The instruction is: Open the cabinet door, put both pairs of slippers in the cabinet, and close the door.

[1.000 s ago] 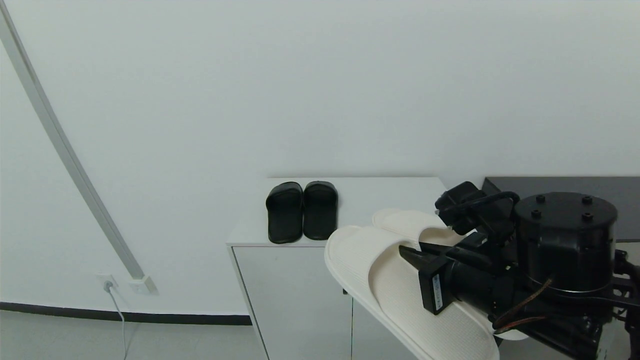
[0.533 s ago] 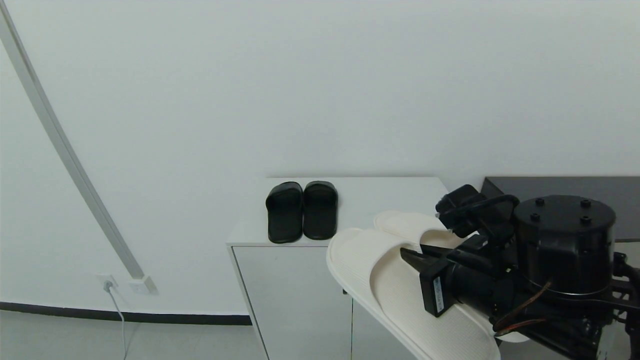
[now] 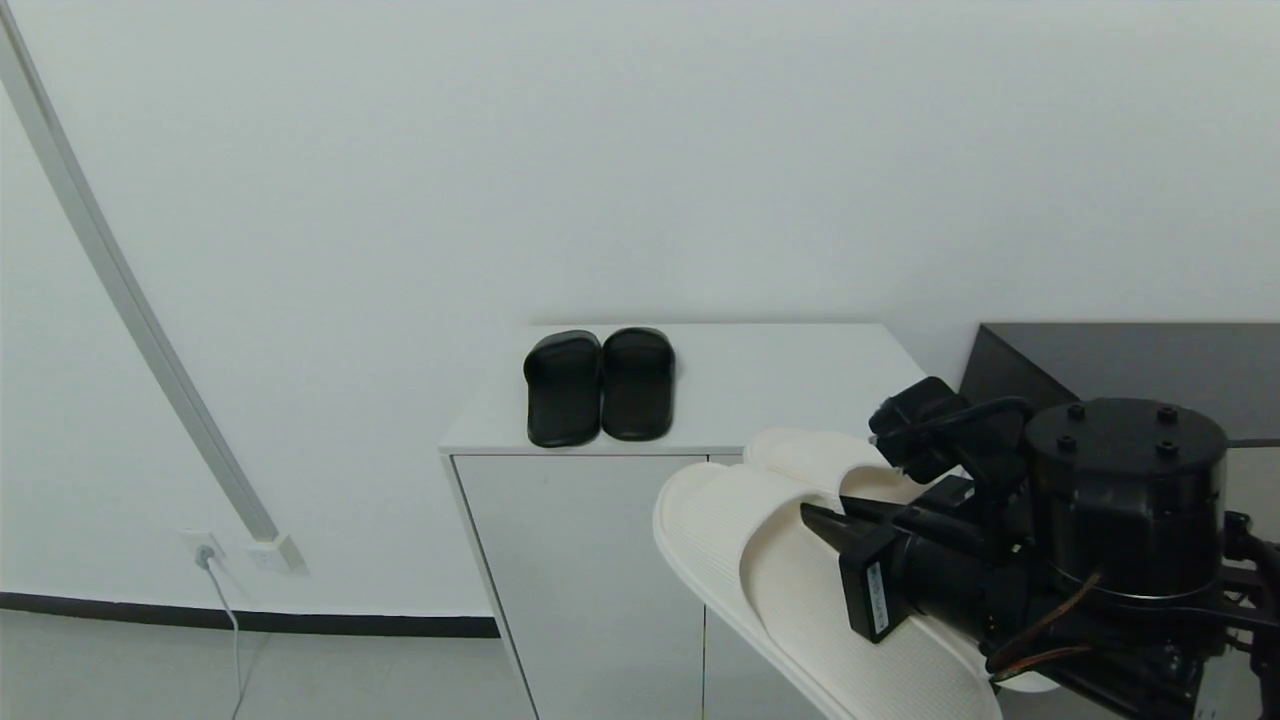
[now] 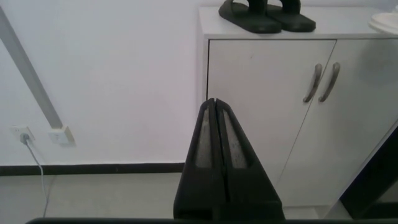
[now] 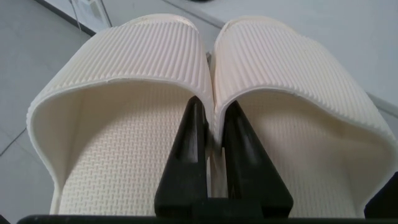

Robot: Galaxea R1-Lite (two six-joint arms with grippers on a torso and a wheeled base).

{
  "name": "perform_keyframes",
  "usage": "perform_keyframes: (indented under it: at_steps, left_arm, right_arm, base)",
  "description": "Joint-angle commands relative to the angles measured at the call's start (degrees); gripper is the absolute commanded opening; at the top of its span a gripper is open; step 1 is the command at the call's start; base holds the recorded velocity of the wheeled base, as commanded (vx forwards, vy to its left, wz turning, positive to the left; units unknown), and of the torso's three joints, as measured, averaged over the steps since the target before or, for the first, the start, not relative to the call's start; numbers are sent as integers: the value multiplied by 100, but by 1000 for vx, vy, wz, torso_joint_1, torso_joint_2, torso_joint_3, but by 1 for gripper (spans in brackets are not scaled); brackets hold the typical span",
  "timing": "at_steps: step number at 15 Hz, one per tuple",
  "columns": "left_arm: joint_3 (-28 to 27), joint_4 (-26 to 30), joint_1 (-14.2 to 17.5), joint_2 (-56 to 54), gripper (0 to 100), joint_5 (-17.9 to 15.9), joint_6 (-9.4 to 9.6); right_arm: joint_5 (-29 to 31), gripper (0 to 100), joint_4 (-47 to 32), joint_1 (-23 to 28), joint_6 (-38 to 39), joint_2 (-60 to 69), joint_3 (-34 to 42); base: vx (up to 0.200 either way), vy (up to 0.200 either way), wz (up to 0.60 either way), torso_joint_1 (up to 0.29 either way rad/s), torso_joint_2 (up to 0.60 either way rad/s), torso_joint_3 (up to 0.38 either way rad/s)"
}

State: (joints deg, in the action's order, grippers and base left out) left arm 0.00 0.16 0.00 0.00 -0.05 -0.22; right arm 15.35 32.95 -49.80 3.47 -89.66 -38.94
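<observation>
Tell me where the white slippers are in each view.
Head: white slippers held in right gripper, before the cabinet.
Left wrist: pale tip beside the cabinet top, likely them.
Right wrist: white slippers up close, inner edges between its fingers.
Landmark: black slippers on the cabinet, head and left wrist views.

Bright, even, diffuse light filled the scene. The black slippers [image 3: 600, 385] threw only a faint soft shadow on the cabinet top [image 3: 780, 380] (light fell from overhead); the white slippers [image 5: 155, 62] were shaded under their straps. The wall conduit [image 3: 125, 290] bowed toward the head view's left edge.
</observation>
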Motion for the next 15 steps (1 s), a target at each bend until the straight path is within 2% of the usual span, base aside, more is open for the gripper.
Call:
perform_keyframes:
  at_steps: [1, 8, 15]
  left_arm:
    - [0, 2, 0, 9, 100, -4, -4]
    - [0, -7, 0, 0, 100, 14, -4]
    - [0, -7, 0, 0, 100, 14, 4]
  right_arm:
    - [3, 0, 1, -4, 4, -16, 9]
    - [-5, 0, 1, -4, -5, -43, 62]
    - [-5, 0, 1, 14, -5, -34, 185]
  base:
    - [0, 0, 0, -227, 549, 330]
    - [0, 0, 0, -213, 532, 318]
    - [0, 0, 0, -163, 489, 330]
